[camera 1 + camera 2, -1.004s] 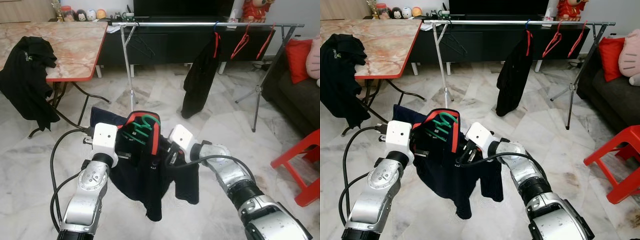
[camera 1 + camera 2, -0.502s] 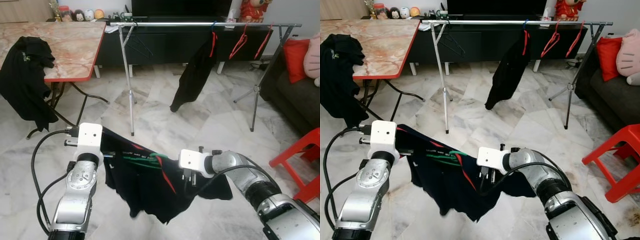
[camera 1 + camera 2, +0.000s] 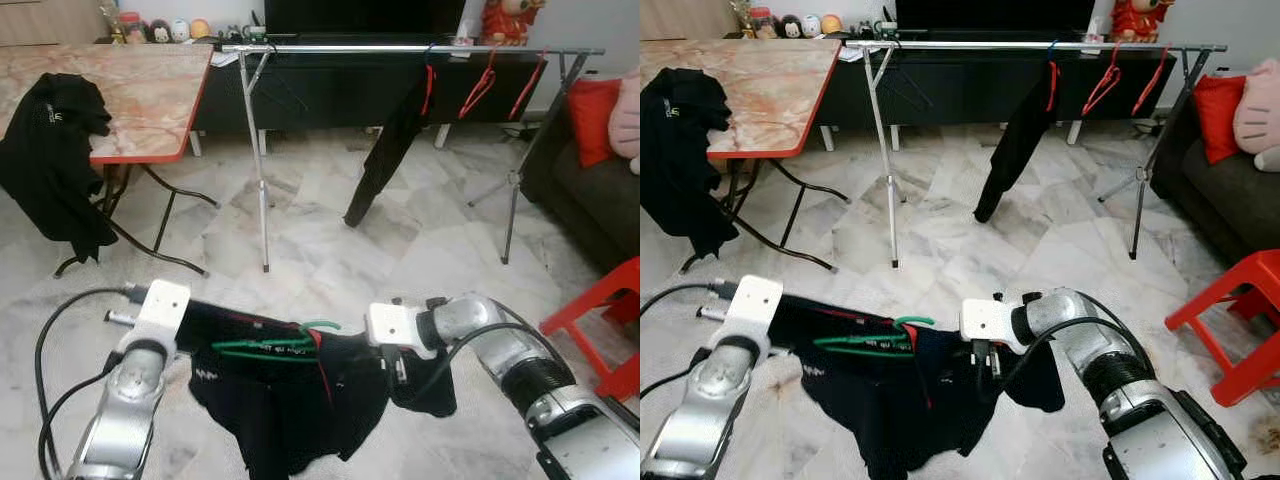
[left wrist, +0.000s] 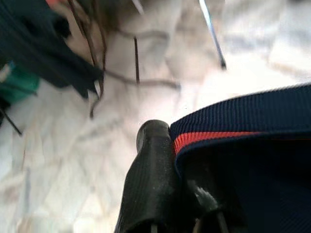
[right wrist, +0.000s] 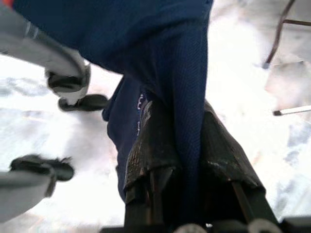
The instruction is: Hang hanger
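Now lower: shirt [image 3: 300,400] w/ green hanger [image 3: 268,346], both claws clamped.

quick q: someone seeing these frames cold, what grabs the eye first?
The dark navy shirt with a green hanger in it, stretched between the left gripper and right gripper, both clamped on its cloth. Behind, a long silver rail carries a black garment and red hangers.

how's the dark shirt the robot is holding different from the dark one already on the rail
The held shirt is spread wide between the left gripper and right gripper, low over the floor; the hung garment droops narrow from the rail.
The held shirt shows red trim and a green hanger lying sideways at its collar; the hung garment is on a blue hanger.
Both are dark and on hangers.
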